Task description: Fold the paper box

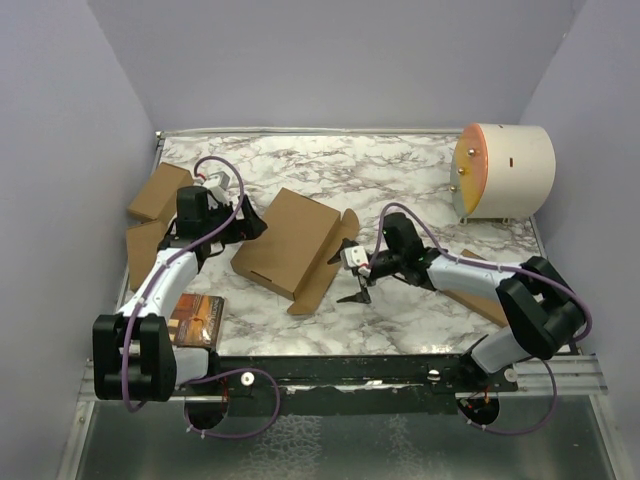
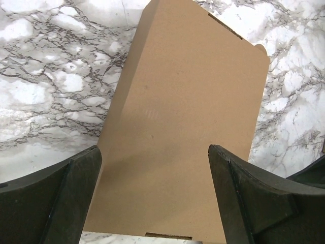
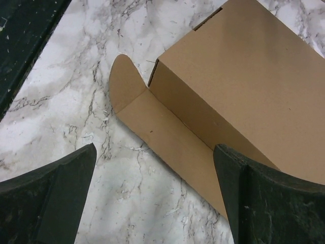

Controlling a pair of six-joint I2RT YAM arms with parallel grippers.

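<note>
The paper box (image 1: 287, 240) lies closed and flat-topped in the middle of the marble table (image 1: 400, 170), with a long flap (image 1: 322, 272) spread out on the table along its right side. My left gripper (image 1: 250, 222) is open at the box's left end. In the left wrist view the box (image 2: 188, 101) fills the space ahead of the open left gripper (image 2: 153, 152). My right gripper (image 1: 352, 272) is open just right of the flap. In the right wrist view the right gripper (image 3: 155, 150) hovers over bare table, with the flap (image 3: 157, 124) and the box (image 3: 244, 76) ahead.
Two smaller cardboard boxes (image 1: 158, 192) (image 1: 145, 250) lie at the left edge. A cream cylinder with an orange end (image 1: 503, 170) stands at the back right. A flat cardboard piece (image 1: 478, 298) lies under the right arm. A brown-orange packet (image 1: 196, 320) lies near the left arm's base.
</note>
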